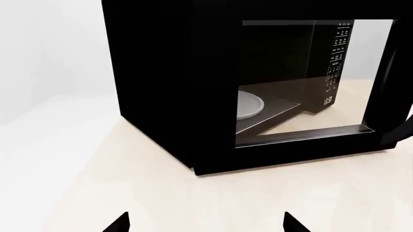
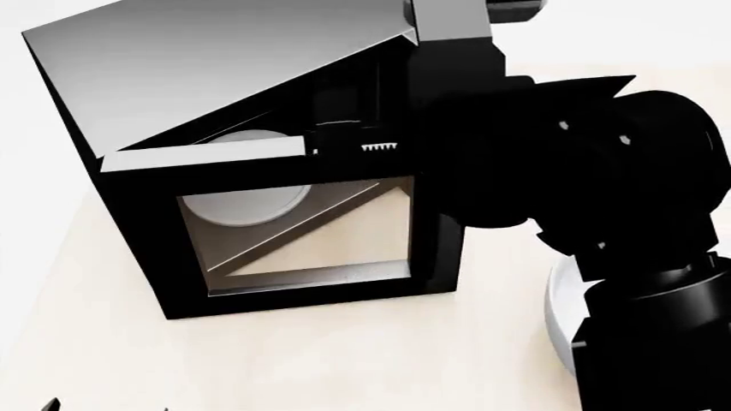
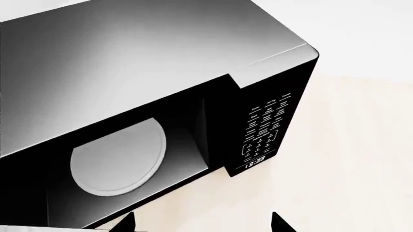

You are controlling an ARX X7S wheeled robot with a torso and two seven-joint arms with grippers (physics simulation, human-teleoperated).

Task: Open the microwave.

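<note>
The black microwave stands on the pale table with its glass-windowed door swung partly open toward me. The pale round plate lies in the open cavity, beside the white-marked button panel with its clock. In the left wrist view I see the plate and panel through the door's glass. My left gripper is open and empty, low over the table in front of the door. My right gripper is open and empty, above the microwave's front right. The handle is not clearly visible.
The pale beige table extends in front of and to the left of the microwave. My black right arm fills the right of the head view, close to the microwave's right side. White walls lie behind.
</note>
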